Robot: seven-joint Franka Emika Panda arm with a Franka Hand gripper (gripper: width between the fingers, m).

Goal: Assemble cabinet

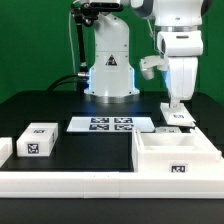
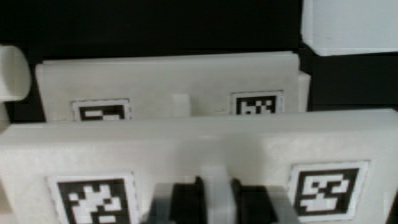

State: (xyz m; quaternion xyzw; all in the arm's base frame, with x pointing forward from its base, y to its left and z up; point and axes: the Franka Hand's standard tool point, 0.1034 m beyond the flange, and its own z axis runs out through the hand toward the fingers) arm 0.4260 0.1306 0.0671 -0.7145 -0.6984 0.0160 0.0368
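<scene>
The cabinet [image 1: 178, 155] is the large open white box at the exterior view's lower right, with a tag on its near wall. Just behind it lies a smaller white tagged part [image 1: 177, 117]. My gripper [image 1: 176, 104] holds a white tagged part above the table. In the wrist view my gripper [image 2: 214, 200] has its two dark fingers [image 2: 182, 202] nearly together, with a thin white strip of a two-tag white part [image 2: 196, 150] between them. A second white two-tag piece [image 2: 169, 85] lies just beyond it; I cannot tell which part it is.
The marker board [image 1: 112, 124] lies mid-table in front of the robot base [image 1: 108, 70]. A white tagged block [image 1: 38, 140] and another white piece [image 1: 5, 150] sit at the exterior view's left. A white ledge [image 1: 70, 185] runs along the front.
</scene>
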